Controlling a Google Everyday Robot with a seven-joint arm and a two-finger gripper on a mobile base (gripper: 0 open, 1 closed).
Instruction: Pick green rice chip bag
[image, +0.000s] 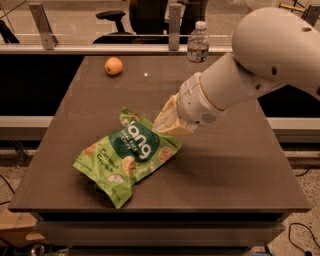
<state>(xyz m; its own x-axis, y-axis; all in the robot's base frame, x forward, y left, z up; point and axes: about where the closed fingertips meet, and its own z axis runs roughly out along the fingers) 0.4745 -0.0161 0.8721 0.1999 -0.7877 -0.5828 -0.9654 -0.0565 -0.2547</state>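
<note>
Dark brown and matte, the surface (240, 165) fills most of the view, with a pale rail running behind its far edge and a dim office space beyond that. On it, left of the middle and toward the near edge, lies the green rice chip bag (129, 152): a crinkly light-green pouch with a dark-green round centre, white lettering and pictured round chips. It sits on a slant, its lower corner pointing toward the front edge and its upper end toward the middle of the surface, and it throws a soft shadow along its lower right side. At the bag's upper right edge is the hand (164, 122), cream-coloured, touching the bag or pressed against it there. Whether the hand is apart, together or clamped on the bag cannot be told from this angle. Behind the hand comes a white ribbed wrist, and then the thick white arm (240, 75) climbs away to the upper right, where a large rounded joint fills the corner of the view. Well apart from the bag, near the far left part of the surface, sits a small orange fruit (113, 65), much smaller than the bag. A small pale speck (145, 75) lies just to the right of the fruit. At the far edge, right of centre, a clear water bottle (198, 42) with a white cap stands upright. Beyond the rail a black office chair (112, 20) shows at the top left.
</note>
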